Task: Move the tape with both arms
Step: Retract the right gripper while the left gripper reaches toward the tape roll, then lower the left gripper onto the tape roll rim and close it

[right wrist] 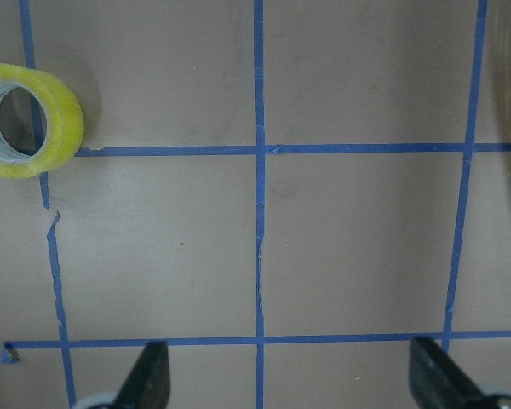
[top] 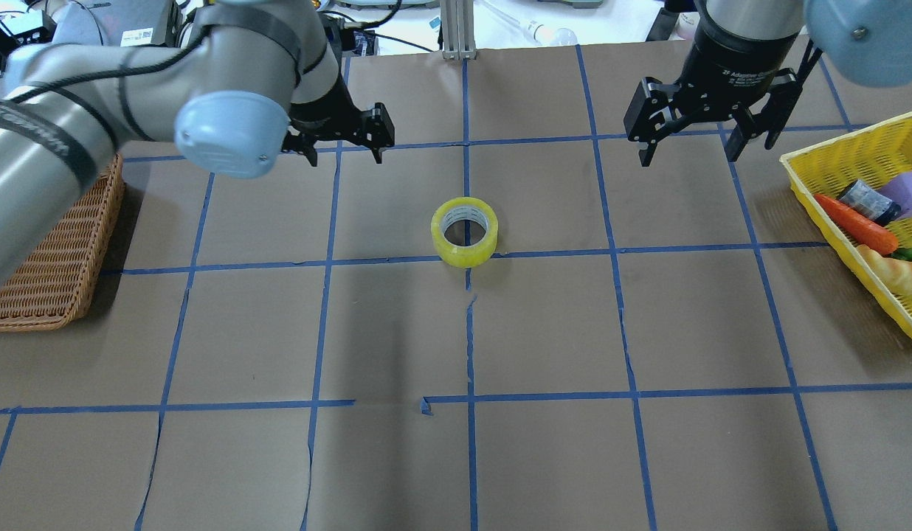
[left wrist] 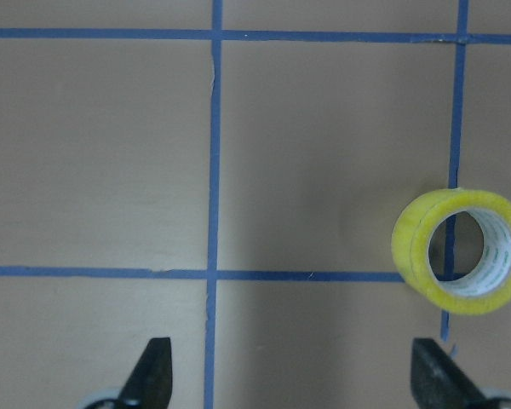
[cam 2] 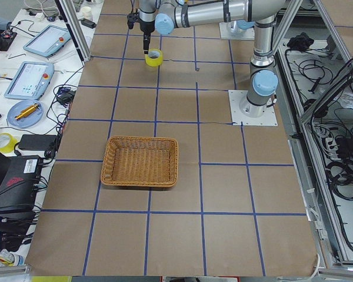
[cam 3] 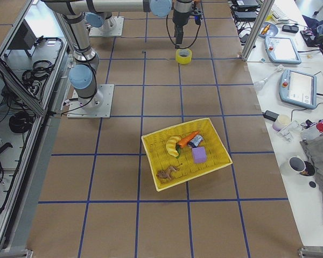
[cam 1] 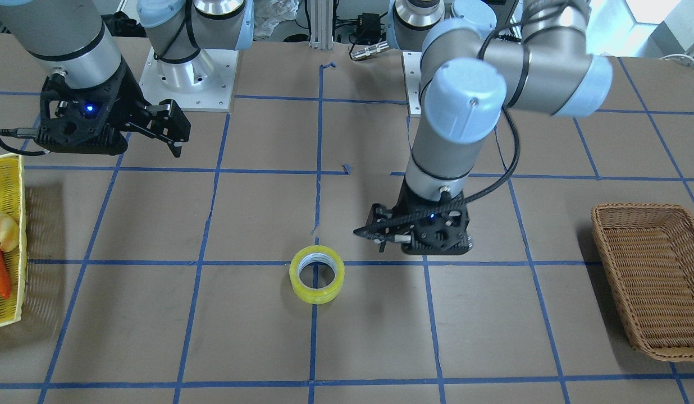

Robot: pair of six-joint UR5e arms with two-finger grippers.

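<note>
The yellow tape roll (top: 463,253) lies flat, hole up, at the centre of the overhead frame. It sits on a blue grid line (top: 469,339) of the brown table (top: 544,324). To its upper left the left gripper (top: 345,150) hovers, fingers apart and empty. At upper right the right gripper (top: 688,153) hangs, fingers spread wide, holding nothing. A wicker basket (top: 57,258) sits at the left edge and a yellow basket (top: 854,156) at the right.

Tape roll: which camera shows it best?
Overhead exterior: the tape lies flat, whole and unobstructed near mid-table. Front-facing shows it whole too. Both wrist views catch it near their edges; the side views show it small and far.
</note>
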